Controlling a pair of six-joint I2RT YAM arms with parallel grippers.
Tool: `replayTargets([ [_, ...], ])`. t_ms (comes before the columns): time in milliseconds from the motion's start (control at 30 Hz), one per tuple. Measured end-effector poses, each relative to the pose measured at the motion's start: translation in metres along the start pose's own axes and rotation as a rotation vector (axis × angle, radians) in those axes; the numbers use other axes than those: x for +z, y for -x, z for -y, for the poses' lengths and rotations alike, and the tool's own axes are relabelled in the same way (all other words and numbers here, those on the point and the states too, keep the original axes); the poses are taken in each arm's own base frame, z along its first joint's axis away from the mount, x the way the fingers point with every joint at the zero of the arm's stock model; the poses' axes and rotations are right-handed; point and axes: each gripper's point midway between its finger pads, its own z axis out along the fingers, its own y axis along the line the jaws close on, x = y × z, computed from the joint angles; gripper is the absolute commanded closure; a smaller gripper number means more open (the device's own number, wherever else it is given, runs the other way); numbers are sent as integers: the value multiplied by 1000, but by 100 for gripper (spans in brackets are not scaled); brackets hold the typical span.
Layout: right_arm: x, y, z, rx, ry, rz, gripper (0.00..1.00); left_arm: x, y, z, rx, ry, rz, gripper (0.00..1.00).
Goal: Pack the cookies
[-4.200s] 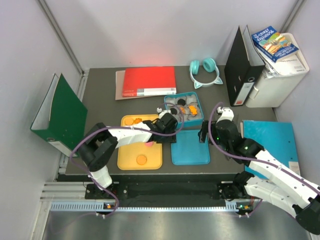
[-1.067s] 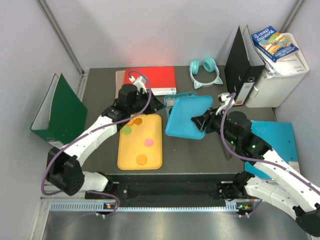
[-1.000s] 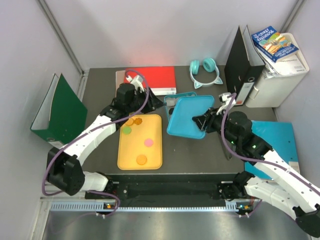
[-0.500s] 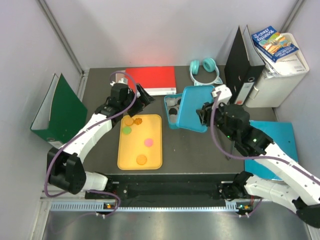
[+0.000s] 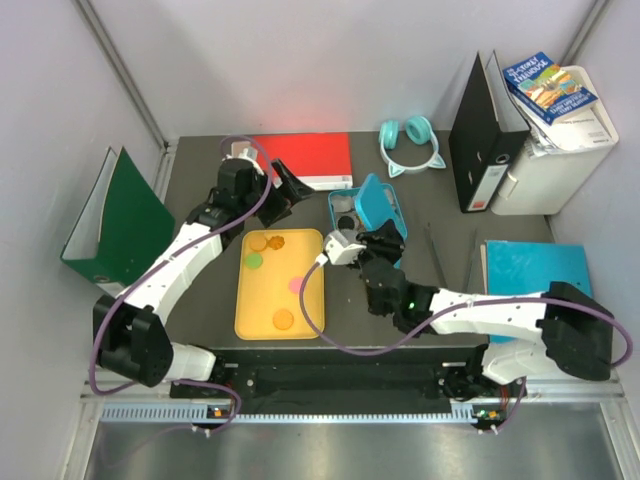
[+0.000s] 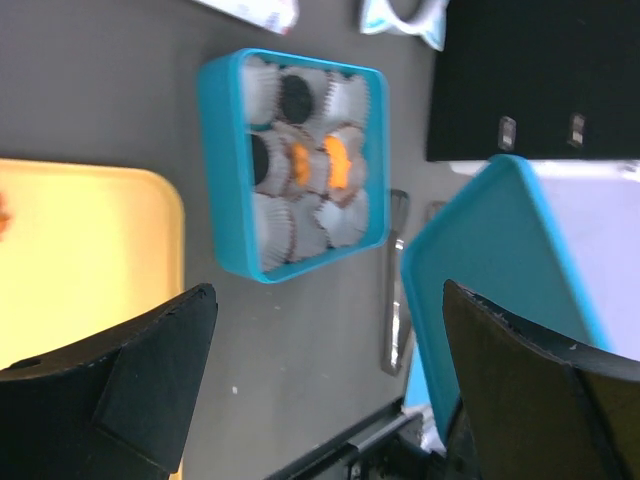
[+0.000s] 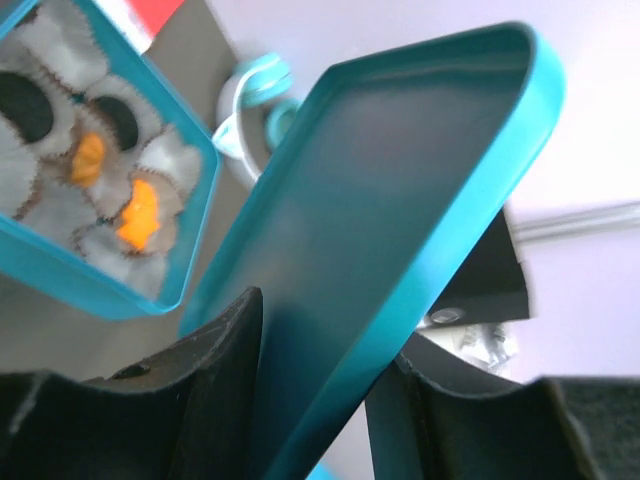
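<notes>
Several cookies lie on the yellow tray (image 5: 280,300): two orange ones (image 5: 266,242), a green one (image 5: 254,260), a pink one (image 5: 297,284) and another orange one (image 5: 284,319). The teal box (image 6: 222,170) holds paper cups with black cookies (image 6: 296,97) and orange cookies (image 6: 337,160). My right gripper (image 7: 320,400) is shut on the teal lid (image 7: 400,200), which stands tilted on edge over the box's right side (image 5: 378,205). My left gripper (image 5: 282,192) hovers wide open and empty, above the tray's far edge, left of the box.
A red book (image 5: 300,162) and teal headphones (image 5: 408,143) lie at the back. A black binder (image 5: 480,150) stands back right, a green binder (image 5: 115,225) on the left. A blue folder (image 5: 530,275) and metal tongs (image 5: 437,250) lie to the right.
The right gripper has swung the lid left and stood it steeper over the box. The left gripper has drawn back to the left and opened wide.
</notes>
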Motion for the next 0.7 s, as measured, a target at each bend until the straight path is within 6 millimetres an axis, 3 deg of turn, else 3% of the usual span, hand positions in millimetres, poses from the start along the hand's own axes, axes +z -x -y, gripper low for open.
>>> replayTargets([
  [367,-26,45,12,-259,-186,192,100,-9,-16,53,17,-276,-146,2],
  [700,-28,45,5,-350,-202,227,100,-23,-7,85,3,-442,-158,2],
])
